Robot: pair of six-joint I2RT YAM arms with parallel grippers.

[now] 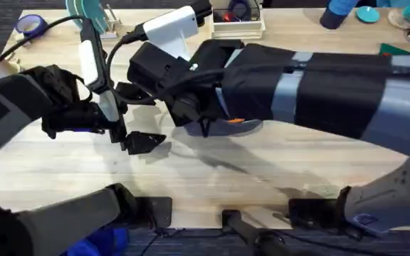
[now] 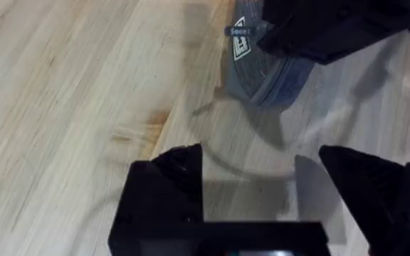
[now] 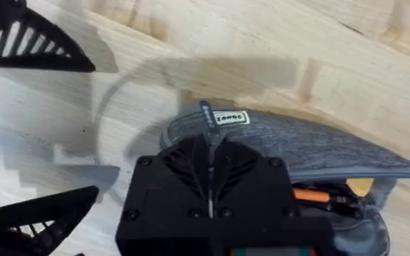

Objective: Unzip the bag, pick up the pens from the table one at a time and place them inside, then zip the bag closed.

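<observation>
the right gripper (image 3: 210, 178) sits directly over the bag (image 3: 297, 146), fingers pressed together on its zipper end, blocking that end from above. the left gripper (image 2: 260, 178) hangs spread just beside the bag, bare table (image 1: 212, 178) showing between its fingers. the near half of the table lies free; clutter lines the far edge behind both arms.

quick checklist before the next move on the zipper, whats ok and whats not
1. Right pincer shut on the zipper pull: ok.
2. Left pincer open and holding nothing: ok.
3. Left pincer steadying the bag: not ok, it is apart from the bag.
4. Bag mouth open: ok, an orange item shows inside.
5. All pens inside: cannot tell.
</observation>
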